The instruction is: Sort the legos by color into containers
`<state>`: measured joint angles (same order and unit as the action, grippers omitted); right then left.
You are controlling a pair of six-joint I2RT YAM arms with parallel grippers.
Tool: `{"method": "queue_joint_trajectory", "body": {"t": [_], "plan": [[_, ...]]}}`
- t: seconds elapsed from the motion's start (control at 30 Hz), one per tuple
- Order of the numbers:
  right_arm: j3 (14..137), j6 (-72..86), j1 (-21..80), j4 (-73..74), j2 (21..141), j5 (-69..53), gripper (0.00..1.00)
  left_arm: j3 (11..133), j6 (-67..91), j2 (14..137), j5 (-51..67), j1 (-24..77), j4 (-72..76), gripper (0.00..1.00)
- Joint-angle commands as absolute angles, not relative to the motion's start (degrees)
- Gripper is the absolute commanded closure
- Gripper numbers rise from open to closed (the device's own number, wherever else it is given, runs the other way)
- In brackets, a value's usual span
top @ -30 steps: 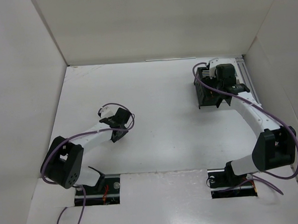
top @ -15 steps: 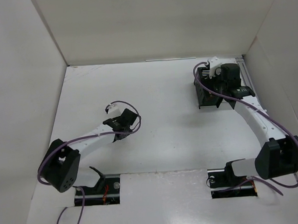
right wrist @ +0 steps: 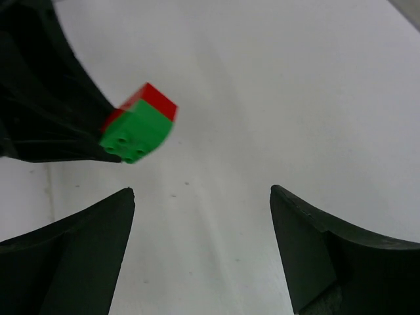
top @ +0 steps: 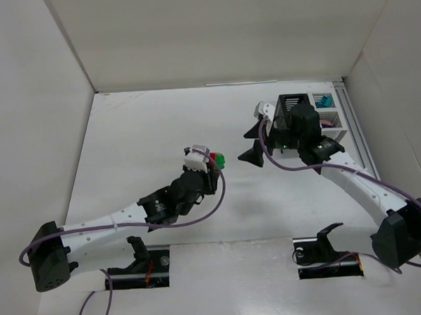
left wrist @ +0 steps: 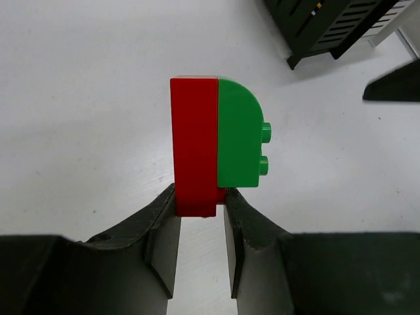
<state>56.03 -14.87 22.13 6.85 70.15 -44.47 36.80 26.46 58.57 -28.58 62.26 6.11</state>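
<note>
1. Desk: this is where a fumble ends. The pair looks clear of the surface, roughly mid-desk between the two arms. If it slips, such small pieces could bounce or skid out of easy reach.
2. Containers: the cluster sits at the far right, with teal bricks showing in one white bin. The trap here is dropping the pair in as one piece, because then one colour lands in the wrong bin.
3. Right gripper: its jaws are spread wide and hold nothing. It faces the pair from near the containers, and its own camera shows the pair up and to the left of the gap, not centred. Closing from there could clip a corner and knock the pair loose rather than catch it.
4. Left gripper: it is clenched on the lower end of the red brick alone, a shallow bite. Any sideways tug to split the pair may swing the red brick out of that pinch, or the two bricks may simply stay locked together.
5. Red brick: a plain, glossy block with flat sides, standing on end in the jaws.
6. Green brick: it is pressed flush against the red one's side. One top corner is rounded, studs poke out away from the red, and nothing grips it.
</note>
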Motion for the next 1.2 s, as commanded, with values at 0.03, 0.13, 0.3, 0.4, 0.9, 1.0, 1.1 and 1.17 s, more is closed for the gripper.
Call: {"method": "queue_joint_trajectory", "body": {"t": [0.03,0.13,0.3,0.4,0.9,1.0,1.1,1.17], "plan": [[55.7,-8.3,25.3,0.8,68.4,-50.4,0.11,34.7,15.3,56.9,-26.5,62.5,20.3,1.00],[55.2,-2.7,26.4,-1.3,68.4,-50.4,0.11,34.7,13.6,57.5,-26.0,62.5,20.9,1.00],[56.0,0.4,28.8,-2.2,70.0,-51.5,0.10,35.2,12.5,58.0,-25.4,62.5,23.5,1.00],[57.1,2.6,31.1,-3.2,72.9,-53.1,0.10,35.2,11.9,58.0,-25.4,62.5,24.3,1.00],[59.6,5.9,34.8,-3.2,74.3,-46.9,0.37,34.5,11.3,56.9,-26.6,63.0,24.8,1.00],[59.1,5.9,34.3,-3.2,73.7,-46.3,0.32,34.5,11.9,56.9,-26.6,63.0,24.8,1.00],[59.7,5.9,33.7,-3.2,73.1,-46.8,0.31,34.0,11.9,56.9,-26.6,63.0,24.3,1.00],[60.2,5.9,33.1,-3.2,73.1,-47.5,0.31,34.0,11.9,56.3,-26.6,63.0,24.3,1.00]]}}
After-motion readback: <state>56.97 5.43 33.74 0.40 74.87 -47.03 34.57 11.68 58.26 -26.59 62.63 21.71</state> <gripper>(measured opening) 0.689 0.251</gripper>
